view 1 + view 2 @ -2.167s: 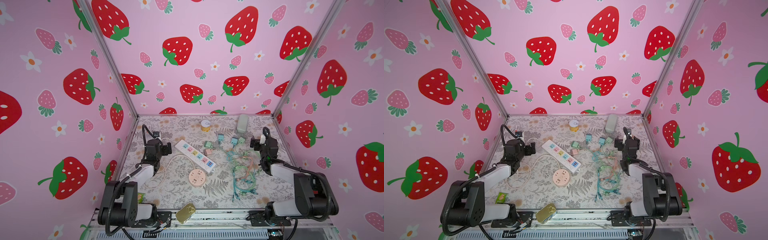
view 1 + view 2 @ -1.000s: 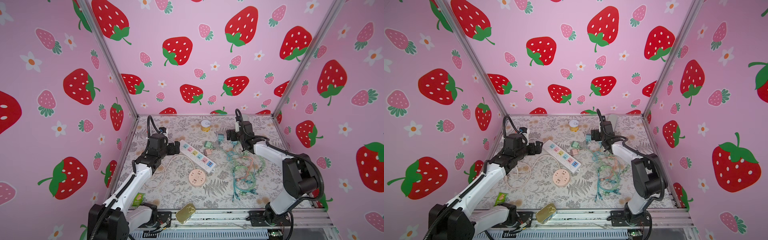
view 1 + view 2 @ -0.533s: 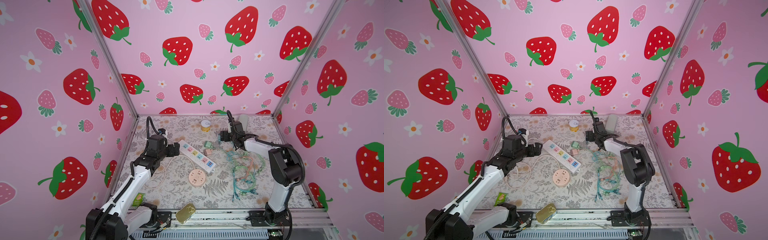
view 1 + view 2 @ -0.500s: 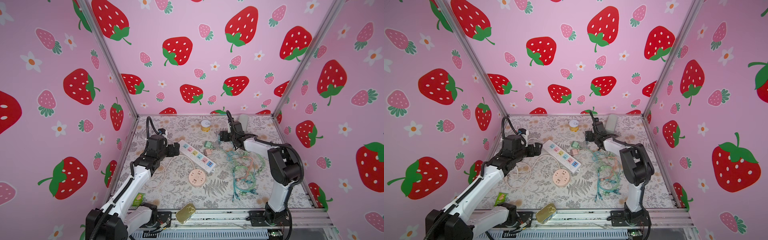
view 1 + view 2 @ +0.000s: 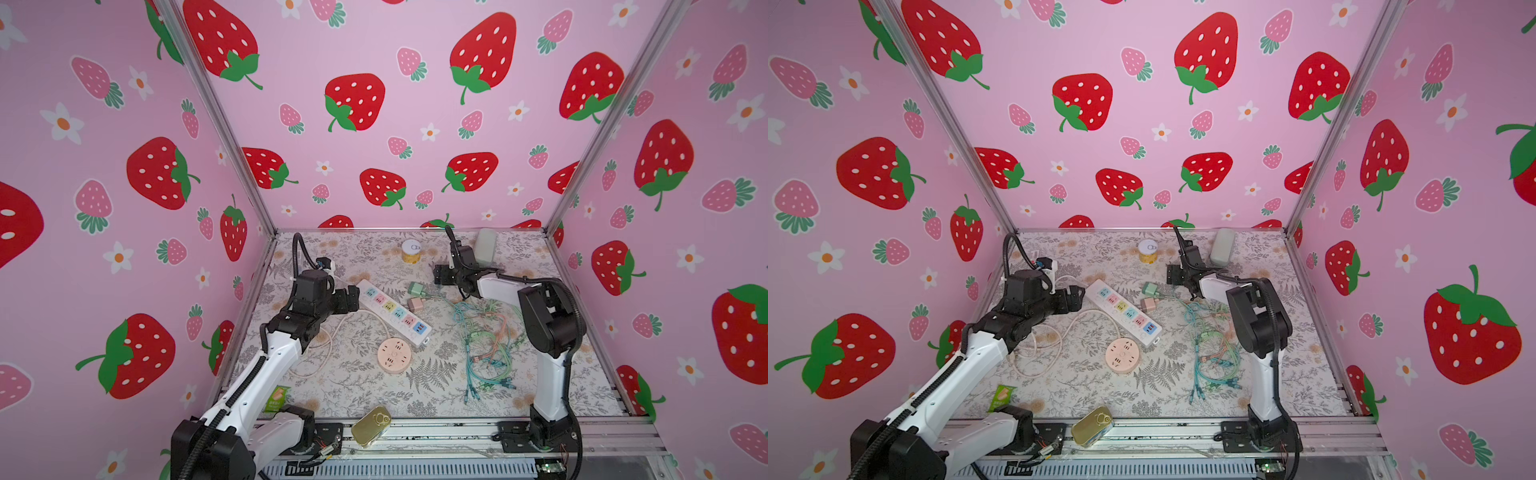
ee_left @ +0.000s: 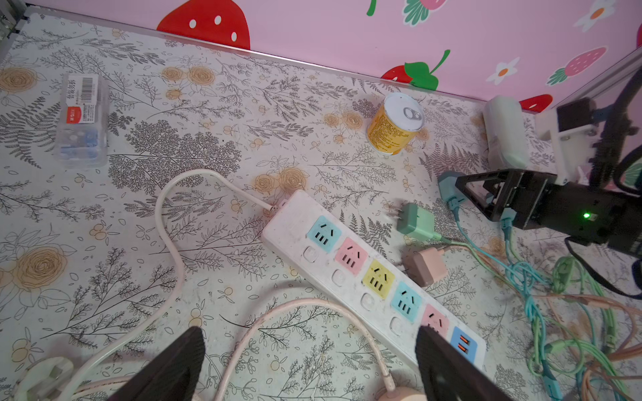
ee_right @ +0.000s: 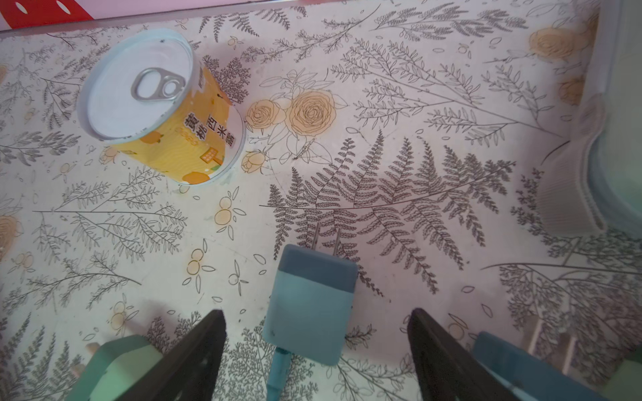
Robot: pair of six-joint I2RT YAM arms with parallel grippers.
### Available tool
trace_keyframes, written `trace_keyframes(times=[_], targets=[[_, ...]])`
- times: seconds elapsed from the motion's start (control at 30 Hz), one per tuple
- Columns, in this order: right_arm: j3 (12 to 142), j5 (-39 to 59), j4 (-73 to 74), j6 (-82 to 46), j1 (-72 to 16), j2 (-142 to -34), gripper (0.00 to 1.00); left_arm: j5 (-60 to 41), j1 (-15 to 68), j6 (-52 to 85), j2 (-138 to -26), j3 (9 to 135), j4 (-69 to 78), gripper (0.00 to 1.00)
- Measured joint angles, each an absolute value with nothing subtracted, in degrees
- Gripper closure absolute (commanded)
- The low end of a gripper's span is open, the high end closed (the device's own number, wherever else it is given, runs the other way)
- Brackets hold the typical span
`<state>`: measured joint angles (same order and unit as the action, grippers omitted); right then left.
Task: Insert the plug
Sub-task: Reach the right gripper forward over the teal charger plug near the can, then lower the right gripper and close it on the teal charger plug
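Right wrist view: the right gripper (image 7: 316, 312) is hanging low over the floral table (image 7: 417, 104), jaws spread. The blue plug (image 7: 311, 305) is lying flat between the two dark fingers (image 7: 194, 357), with a clear gap on either side, so nothing is pinching it.
Blue plug: its prongs are pointing away from the wrist onto the fern print, and a teal cable (image 7: 278, 368) is trailing out of the near end.
Neighbours: a green plug (image 7: 118, 364) is sitting just outside one finger and a second blue plug (image 7: 514, 361) just outside the other. A yellow can (image 7: 156, 111) is standing upright farther off.
Left wrist view: the left gripper (image 6: 311, 333) is hovering with its jaws spread wide and holding nothing. A white cord (image 6: 166, 222) is looping across the table ahead of it.
Power strip: the power strip (image 6: 368, 274) is lying at a slant ahead of the left jaws, with its blue, pink and yellow sockets facing up.
Top views: in both, the left gripper (image 5: 347, 299) is hovering above the table by the strip's cord end, not touching it. The right gripper (image 5: 1173, 274) is working at the back of the table near the can, well apart from the strip (image 5: 1125, 311).
In between: the green plug (image 5: 415, 288) and a pink plug (image 5: 415, 304) are lying between the right gripper and the strip.
Cables: a tangle of cables (image 5: 482, 332) is sprawling toward the front.
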<state>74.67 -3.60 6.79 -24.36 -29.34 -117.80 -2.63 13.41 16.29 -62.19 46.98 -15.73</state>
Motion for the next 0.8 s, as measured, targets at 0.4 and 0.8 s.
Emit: trace_keyframes(times=[0.4,0.8], targets=[[77.0,-3.3,6.3,-25.9,-30.1,-121.5,0.21,-3.1,13.4,16.4,-62.3,47.0,-15.7,0.03],[79.2,-4.8,5.3,-26.1,-31.2,-123.3,0.27,-3.6,13.4,16.4,-62.3,47.0,-15.7,0.03]])
